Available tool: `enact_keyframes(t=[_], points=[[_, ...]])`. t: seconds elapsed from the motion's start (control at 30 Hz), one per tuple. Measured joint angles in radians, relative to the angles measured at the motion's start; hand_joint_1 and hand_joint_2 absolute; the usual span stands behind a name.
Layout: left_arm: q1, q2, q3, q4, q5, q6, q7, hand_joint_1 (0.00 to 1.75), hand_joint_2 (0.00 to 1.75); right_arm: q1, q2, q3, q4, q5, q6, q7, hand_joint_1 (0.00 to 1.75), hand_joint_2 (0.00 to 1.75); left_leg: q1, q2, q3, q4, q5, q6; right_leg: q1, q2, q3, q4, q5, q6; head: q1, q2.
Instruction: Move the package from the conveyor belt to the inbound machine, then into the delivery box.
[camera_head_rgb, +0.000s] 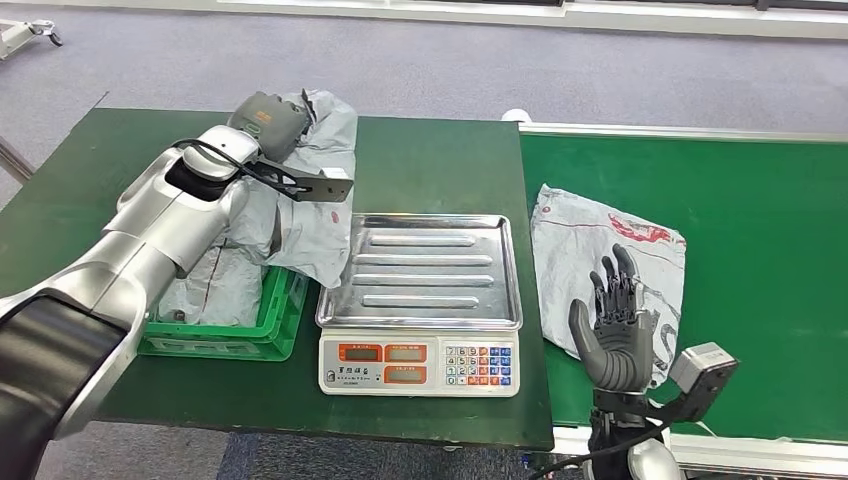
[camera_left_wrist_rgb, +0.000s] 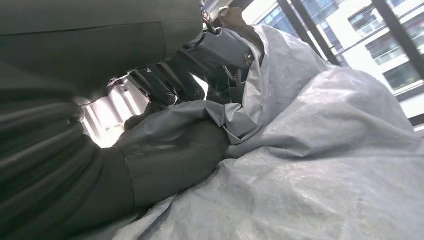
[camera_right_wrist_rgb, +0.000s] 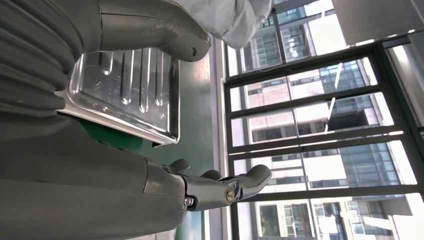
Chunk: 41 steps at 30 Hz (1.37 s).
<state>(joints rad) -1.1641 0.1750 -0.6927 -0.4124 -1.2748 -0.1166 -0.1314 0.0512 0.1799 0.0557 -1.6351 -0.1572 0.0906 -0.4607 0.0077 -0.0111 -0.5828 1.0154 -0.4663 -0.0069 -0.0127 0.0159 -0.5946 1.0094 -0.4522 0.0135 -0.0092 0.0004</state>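
The left robot hand (camera_head_rgb: 268, 122) grips a grey package (camera_head_rgb: 310, 215) that hangs over the green delivery box (camera_head_rgb: 270, 325) at the left of the table (camera_head_rgb: 420, 160), its lower part draping onto the box's rim. The left wrist view shows what the head view cannot: the dark fingers (camera_left_wrist_rgb: 170, 90) and thick thumb pinching a crumpled fold of the grey plastic. The right robot hand (camera_head_rgb: 612, 325) holds nothing, its fingers spread apart and pointing upward, above a second grey package (camera_head_rgb: 575, 235) that lies flat on the green conveyor belt (camera_head_rgb: 760, 230). Between box and belt stands the inbound machine (camera_head_rgb: 420, 360), a scale with a bare steel tray (camera_head_rgb: 430, 270). The right wrist view shows that tray's ribbed surface beside the open thumb, with tall windows (camera_right_wrist_rgb: 320, 115) beyond.
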Motion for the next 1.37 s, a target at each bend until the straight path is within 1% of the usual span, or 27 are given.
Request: enact_keyframes(t=[0.23,0.8,0.83,0.93,0.97,1.07,1.2,1.33,1.37], points=[[-0.006,0.015,0.008,0.025,-0.006,0.0,0.006,1.75,1.75,0.041,0.001,-0.016,-0.035,0.0,-0.006,-0.008,0.0,1.75,0.0,0.0,-0.001,0.0,0.0,0.0,0.0,0.0,0.0,0.0,0.0,0.0,0.0,0.0],[-0.008,0.019,0.016,0.044,-0.018,0.005,0.02,1.75,1.75,0.057,0.002,-0.02,-0.054,0.001,-0.018,-0.013,0.0,1.75,0.0,0.0,-0.001,0.0,0.0,0.0,0.0,0.0,-0.001,0.0,0.0,0.0,0.0,0.0],[-0.008,0.02,0.017,0.046,-0.022,0.005,0.024,1.38,1.75,0.06,0.002,-0.021,-0.056,0.001,-0.021,-0.013,0.0,1.75,0.0,0.0,-0.001,0.0,0.0,0.0,0.0,0.0,-0.001,0.0,0.0,0.0,0.0,0.0],[-0.007,0.033,0.023,0.051,-0.027,0.006,0.045,0.07,1.75,0.067,0.002,-0.023,-0.059,0.0,-0.022,-0.012,0.0,1.75,0.0,0.0,-0.001,0.0,0.0,0.0,0.0,0.0,-0.001,0.001,0.0,0.0,0.0,0.0],[-0.005,0.041,0.029,0.052,-0.026,0.004,0.054,0.0,1.75,0.067,0.002,-0.023,-0.059,-0.001,-0.022,-0.01,0.0,1.75,0.0,0.0,-0.001,0.0,0.0,0.0,0.0,0.0,-0.001,0.001,0.0,0.0,0.0,0.0],[0.004,0.073,0.046,0.053,-0.036,-0.01,0.076,0.0,1.75,0.057,0.004,-0.024,-0.055,-0.002,-0.02,-0.003,0.0,1.75,0.0,0.001,-0.001,0.0,0.0,0.0,0.0,0.001,-0.002,0.001,0.0,0.0,0.0,0.0],[0.027,0.124,0.052,0.055,-0.083,-0.087,0.165,0.0,1.75,0.019,0.007,-0.024,-0.035,-0.005,-0.017,0.01,0.0,1.75,0.0,0.002,-0.001,0.0,0.001,-0.002,0.0,0.001,-0.002,0.002,0.0,-0.001,0.0,0.0],[0.041,0.172,0.054,0.061,-0.112,-0.162,0.203,0.0,0.0,-0.005,0.01,-0.024,-0.015,-0.004,-0.019,0.014,0.0,1.75,0.0,0.0,-0.002,0.0,0.001,-0.002,0.0,0.0,-0.003,0.003,0.0,-0.002,0.0,0.0],[0.042,0.177,0.054,0.062,-0.114,-0.168,0.205,0.0,0.0,-0.007,0.01,-0.024,-0.013,-0.004,-0.019,0.014,0.0,1.75,0.0,0.0,-0.002,0.0,0.001,-0.002,0.0,0.0,-0.003,0.003,0.0,-0.003,0.0,0.0]])
